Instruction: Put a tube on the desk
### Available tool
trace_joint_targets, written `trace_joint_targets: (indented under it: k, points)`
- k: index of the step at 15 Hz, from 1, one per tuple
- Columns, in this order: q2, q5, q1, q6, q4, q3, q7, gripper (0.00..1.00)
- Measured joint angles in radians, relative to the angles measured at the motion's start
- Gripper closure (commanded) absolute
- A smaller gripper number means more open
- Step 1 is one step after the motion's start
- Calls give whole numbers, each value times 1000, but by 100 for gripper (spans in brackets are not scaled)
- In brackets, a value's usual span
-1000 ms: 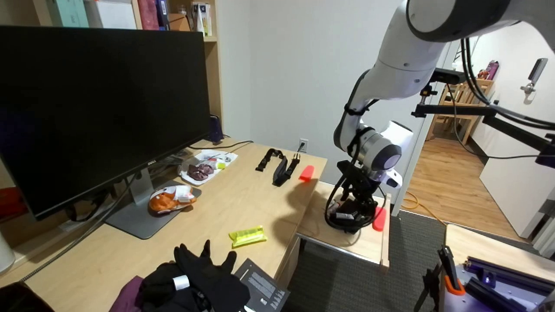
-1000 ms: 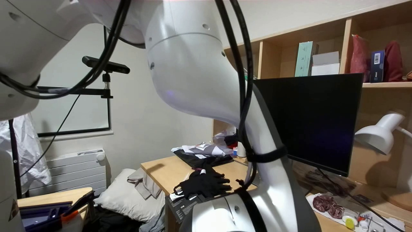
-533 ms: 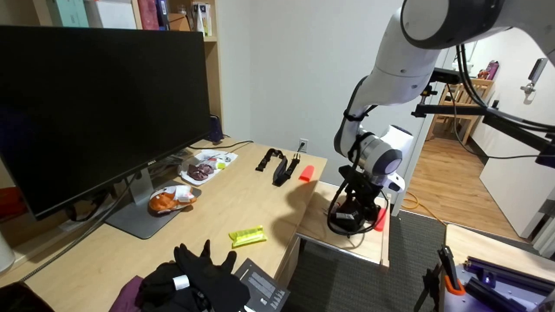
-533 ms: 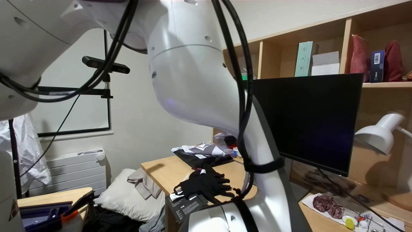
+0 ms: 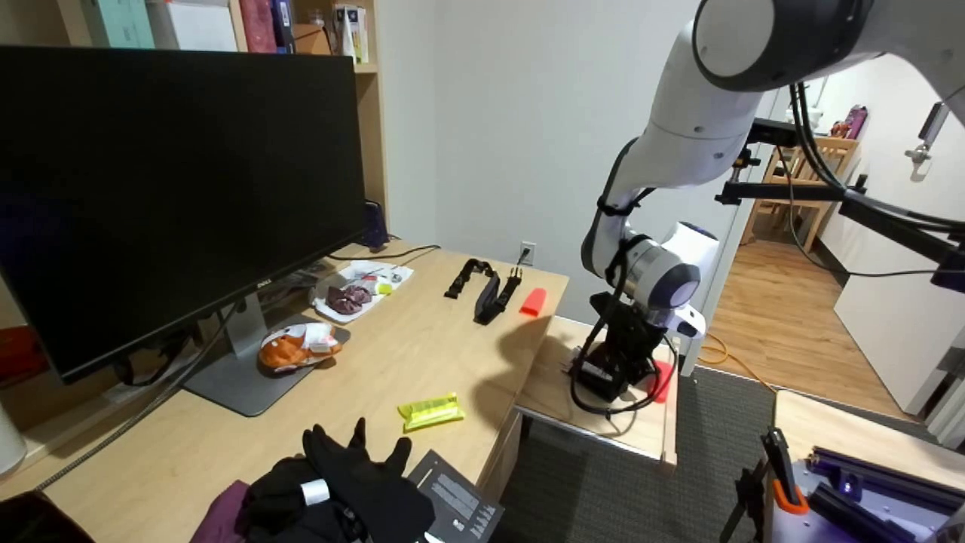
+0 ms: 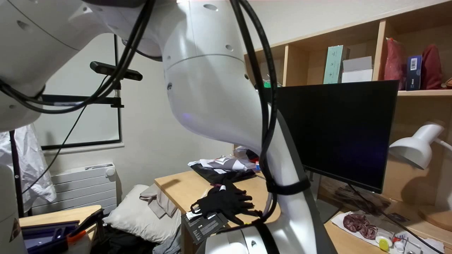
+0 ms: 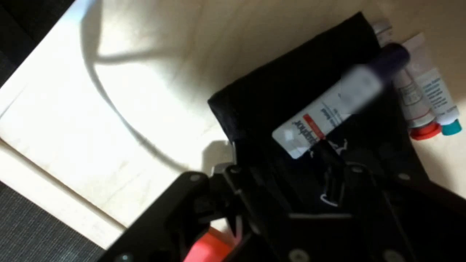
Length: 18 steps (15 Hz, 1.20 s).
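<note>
A white tube [image 7: 327, 109] with a dark purple cap lies across a black, cloth-like item [image 7: 287, 85] in the wrist view. My gripper [image 7: 278, 150] is at the tube's near end. Its jaws stand apart, and the right one reaches the lower side of the tube; dark on dark hides their exact contact. An exterior view has the gripper low over a pale wooden tray [image 5: 544, 388], below and beside the desk [image 5: 422, 339]. Two smaller tubes, one with a red cap [image 7: 425, 131] and one with a teal cap [image 7: 451, 127], lie at the right of the black item.
A red-orange piece [image 7: 209, 247] lies by the gripper's left side. The desk carries a yellow packet [image 5: 431, 412], black gloves [image 5: 343, 483], a black strap [image 5: 494, 302], a red piece [image 5: 534, 302] and a monitor [image 5: 181, 196]. The tray has a raised wooden edge [image 5: 669, 415].
The arm has come down slightly and the gripper has tilted a little over the tray. Items on the desk have stayed where they were.
</note>
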Motion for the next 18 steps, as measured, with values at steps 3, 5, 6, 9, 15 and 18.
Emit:
trace_joint_targets:
  k: [3,5,6,9,15,18]
  points:
    - [0,0,0,0,0,0,0,90]
    - [0,0,0,0,0,-1,0,59]
    - [0,0,0,0,0,-1,0,58]
    - [0,0,-1,0,3,-2,-15,42]
    - [-2,-65,-2,-5,-4,-38,-134,3]
    - [-19,-110,-2,-5,-29,-58,-217,0]
